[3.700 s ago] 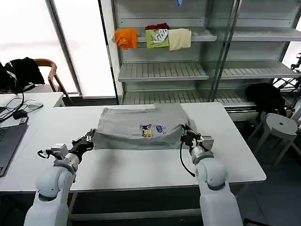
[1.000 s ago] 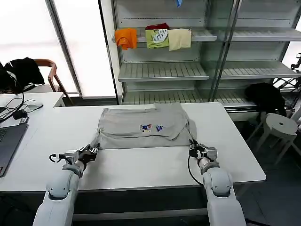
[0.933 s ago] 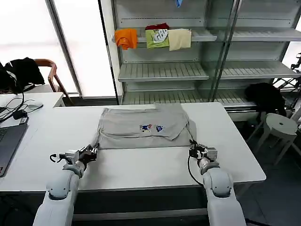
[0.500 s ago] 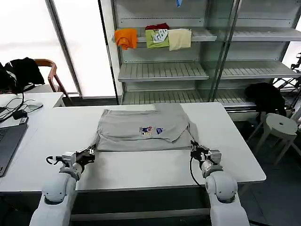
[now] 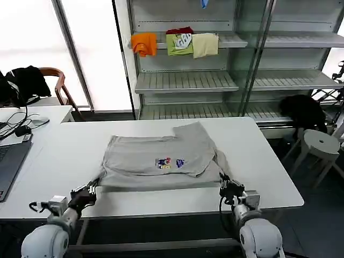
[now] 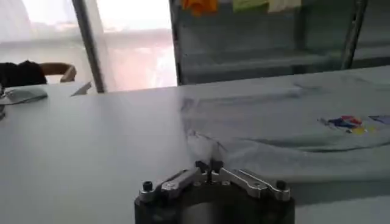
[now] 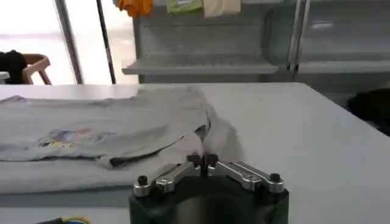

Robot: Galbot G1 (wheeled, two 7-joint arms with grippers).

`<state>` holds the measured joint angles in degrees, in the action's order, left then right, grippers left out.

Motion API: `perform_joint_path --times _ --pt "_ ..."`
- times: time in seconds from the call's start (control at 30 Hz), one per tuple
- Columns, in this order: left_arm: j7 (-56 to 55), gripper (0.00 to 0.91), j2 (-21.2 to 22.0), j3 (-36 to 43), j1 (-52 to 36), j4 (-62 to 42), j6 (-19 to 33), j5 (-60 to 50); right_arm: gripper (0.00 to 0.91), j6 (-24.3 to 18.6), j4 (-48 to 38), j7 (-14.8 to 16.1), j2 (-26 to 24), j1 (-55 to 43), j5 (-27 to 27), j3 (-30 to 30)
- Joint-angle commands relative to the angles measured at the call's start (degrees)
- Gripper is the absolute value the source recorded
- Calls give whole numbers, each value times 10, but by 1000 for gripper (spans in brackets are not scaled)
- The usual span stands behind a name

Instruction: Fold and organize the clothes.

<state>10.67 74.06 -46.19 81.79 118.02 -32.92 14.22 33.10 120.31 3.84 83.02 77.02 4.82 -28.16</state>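
A big white table [image 5: 48, 156] fills the middle of the head view. The grey shirt [image 5: 161, 161] lies partly on it, its near edge held up. Near the bottom, the left gripper [image 5: 88, 189] and right gripper [image 5: 224, 183] each pinch a shirt corner.

This looks like a lab or test room set up as a shop. Behind the white table [image 5: 64, 150] stand grey metal shelves [image 5: 185, 80], nearly bare but for folded garments [image 5: 177, 43] on the top shelf. Left of the table are a laptop [image 5: 8, 161] with cables and a chair [image 5: 54, 80] before bright windows; right of it stands a stool [image 5: 320, 145].
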Motion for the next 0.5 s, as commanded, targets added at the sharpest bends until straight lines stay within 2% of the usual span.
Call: perform_joint_path --times 0.03,0.23,0.27,0.3,0.5 --pt "-5 0 17 -46 96 62 0 15 0 2 42 -5 -3 50 -3 2" --pt "-23 10 24 -48 107 72 -1 24 0 1 46 9 -4 68 -26 13" --pt "-25 907 26 -45 109 74 -1 24 605 1 46 10 -4 71 -28 15" --pt "-33 907 27 -42 111 76 -1 24 907 1 46 11 -3 73 -30 16" --pt "-60 907 36 -32 114 80 -1 29 907 0 51 2 2 79 -36 13"
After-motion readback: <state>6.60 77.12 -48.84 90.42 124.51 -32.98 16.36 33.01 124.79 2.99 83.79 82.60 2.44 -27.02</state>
